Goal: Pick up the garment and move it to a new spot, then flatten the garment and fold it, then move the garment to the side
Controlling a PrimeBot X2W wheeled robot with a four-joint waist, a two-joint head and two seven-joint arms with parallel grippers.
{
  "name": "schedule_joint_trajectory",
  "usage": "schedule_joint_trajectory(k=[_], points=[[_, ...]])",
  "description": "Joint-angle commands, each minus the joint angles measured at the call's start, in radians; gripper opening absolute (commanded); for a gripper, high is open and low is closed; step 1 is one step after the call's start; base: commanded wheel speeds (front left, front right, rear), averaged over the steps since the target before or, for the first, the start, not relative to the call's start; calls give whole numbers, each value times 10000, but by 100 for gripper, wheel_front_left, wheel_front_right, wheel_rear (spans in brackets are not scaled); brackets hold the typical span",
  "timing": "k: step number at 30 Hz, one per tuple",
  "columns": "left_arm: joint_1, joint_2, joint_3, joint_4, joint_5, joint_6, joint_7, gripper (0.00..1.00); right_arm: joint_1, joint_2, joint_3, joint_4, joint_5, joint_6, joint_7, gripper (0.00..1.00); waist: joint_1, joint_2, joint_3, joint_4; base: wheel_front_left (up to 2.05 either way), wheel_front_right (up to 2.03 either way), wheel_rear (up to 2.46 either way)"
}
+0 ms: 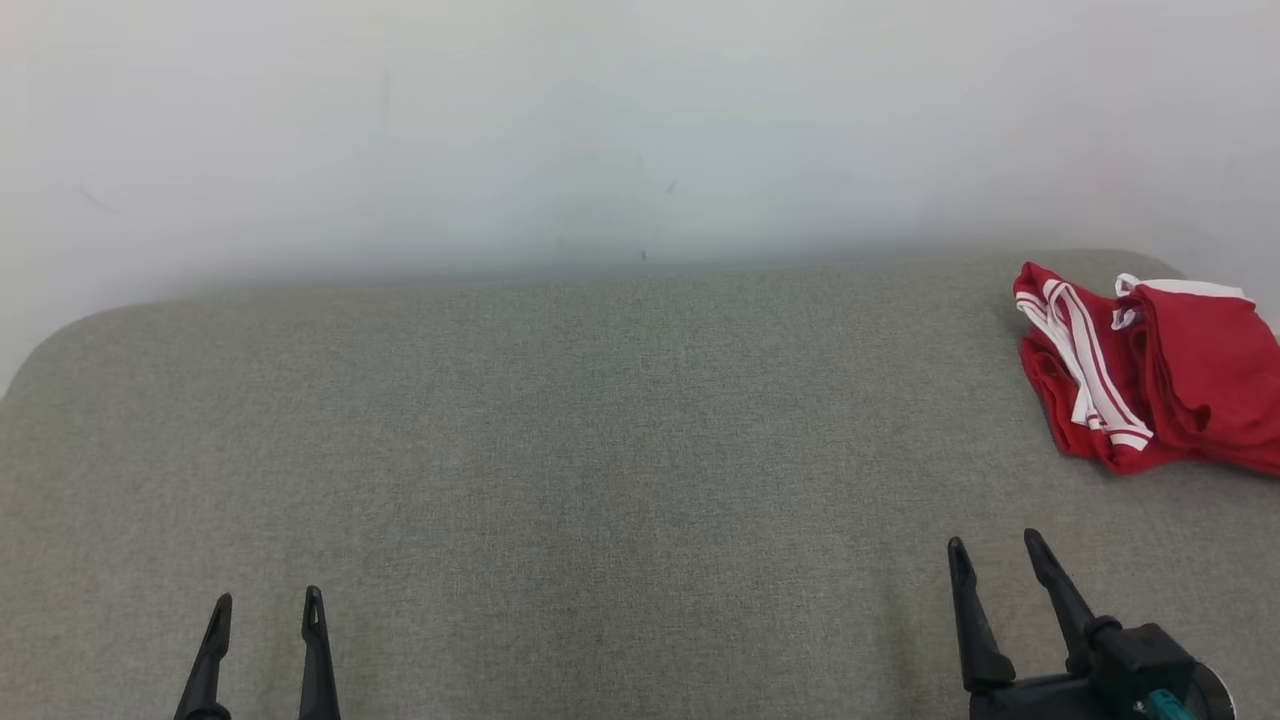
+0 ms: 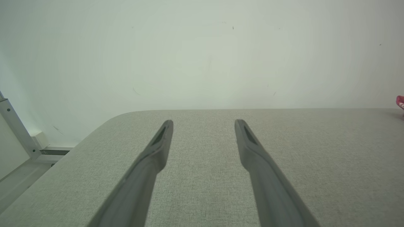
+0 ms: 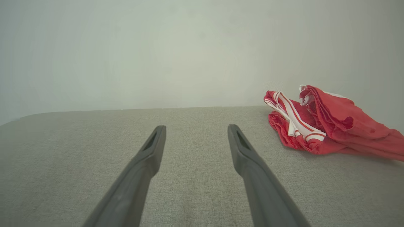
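A crumpled red garment (image 1: 1160, 380) with white stripes lies bunched at the far right of the grey fabric table (image 1: 600, 450), running past the picture's right edge. The right wrist view has the garment (image 3: 328, 126) ahead and to the right of the fingers; a sliver of it (image 2: 400, 101) peeks in at the left wrist view's right edge. My right gripper (image 1: 996, 552) stands open near the front right, short of the garment, with nothing between its fingers. At the front left, my left gripper (image 1: 268, 604) is open too, far from the garment.
A pale wall (image 1: 600, 130) rises directly behind the table. The table's far-left corner is rounded (image 2: 126, 114), with a metal frame post (image 2: 15, 126) and floor beyond it.
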Motion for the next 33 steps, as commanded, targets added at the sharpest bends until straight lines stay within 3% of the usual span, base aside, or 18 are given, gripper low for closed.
schedule_joint_trajectory(k=[1,11,33], points=[[-92,-12,8,23,61,-43,-29,100,149,96,16,-83,-84,-30,-52,100,0,0,-5,-6,0,0,0],[-49,73,-102,209,179,11,-30,100,722,531,-277,-715,-1145,-30,-88,100,0,0,-153,-63,0,0,0],[135,220,-194,303,74,286,228,100,904,718,-389,-1168,-1426,-30,-93,100,0,0,-308,-2,0,0,0]])
